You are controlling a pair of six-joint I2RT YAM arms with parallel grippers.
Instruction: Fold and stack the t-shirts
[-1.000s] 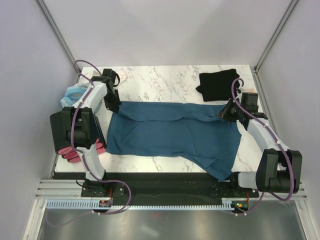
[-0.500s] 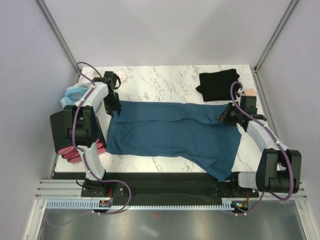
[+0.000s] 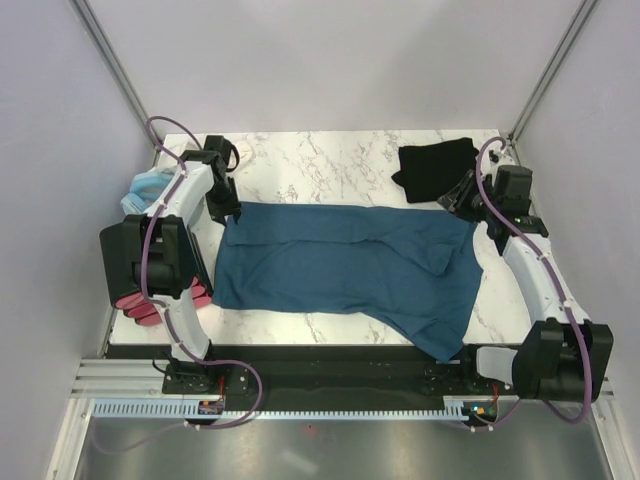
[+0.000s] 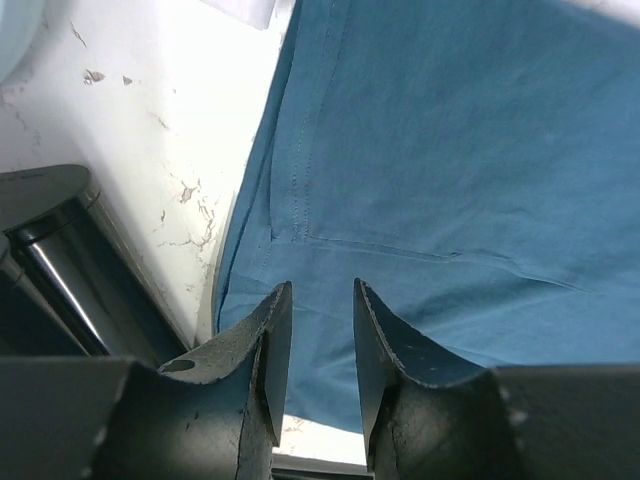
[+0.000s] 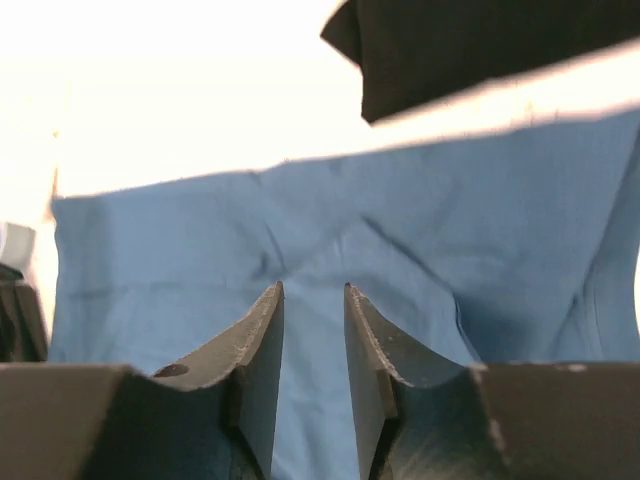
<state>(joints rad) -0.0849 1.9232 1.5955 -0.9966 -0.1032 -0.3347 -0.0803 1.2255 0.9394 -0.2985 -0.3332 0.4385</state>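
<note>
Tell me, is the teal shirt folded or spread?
Mostly spread: teal shirt lies flat across the table, only its far edge looks doubled over.

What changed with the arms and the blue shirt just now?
Both grippers let go of the teal shirt: the left gripper opened at its far left corner; the right gripper opened and pulled away toward the black shirt. Both shirts lie where they were.

A robot lab cell: blank white walls (image 3: 330, 60), aluminium rails (image 3: 120, 378), marble-look table (image 3: 330, 160).
</note>
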